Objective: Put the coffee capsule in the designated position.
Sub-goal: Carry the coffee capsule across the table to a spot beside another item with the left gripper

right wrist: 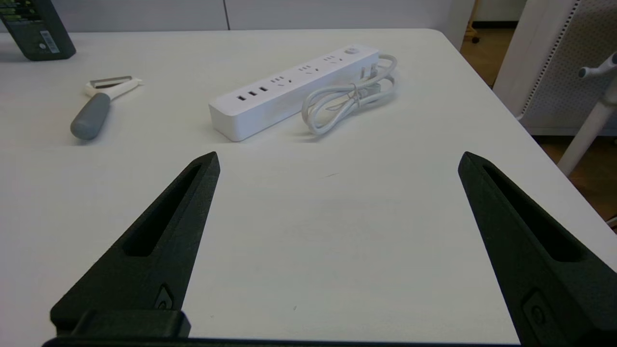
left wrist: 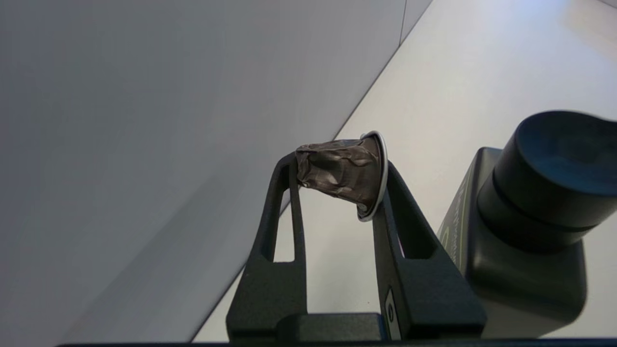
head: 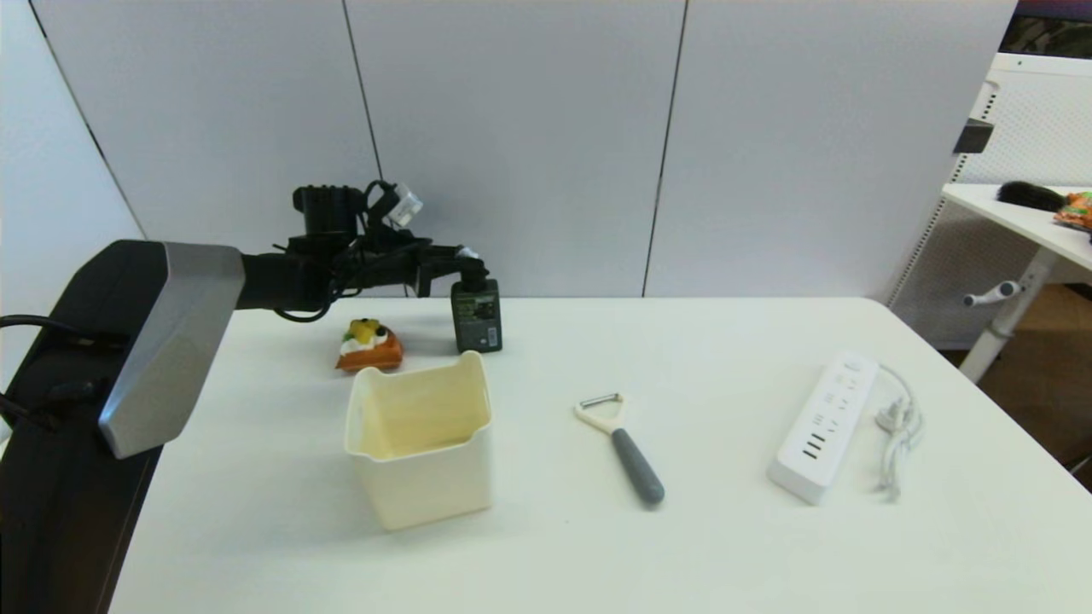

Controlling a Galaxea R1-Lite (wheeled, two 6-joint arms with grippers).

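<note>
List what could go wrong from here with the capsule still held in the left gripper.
1. The coffee capsule is pinched between the left gripper fingertips only and already looks crumpled; it may slip or deform further.
2. The gripper sits right by the black pump bottle, so swinging away could knock it over.
3. It is held behind the cream bin, not over it; releasing early would likely miss.
The right gripper is idle, open.

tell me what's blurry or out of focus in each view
Left wrist view: the capsule between the fingers is sharp, the black bottle beside it soft. Head view: the left gripper is small and murky. Right wrist view: the power strip reads clearly.
</note>
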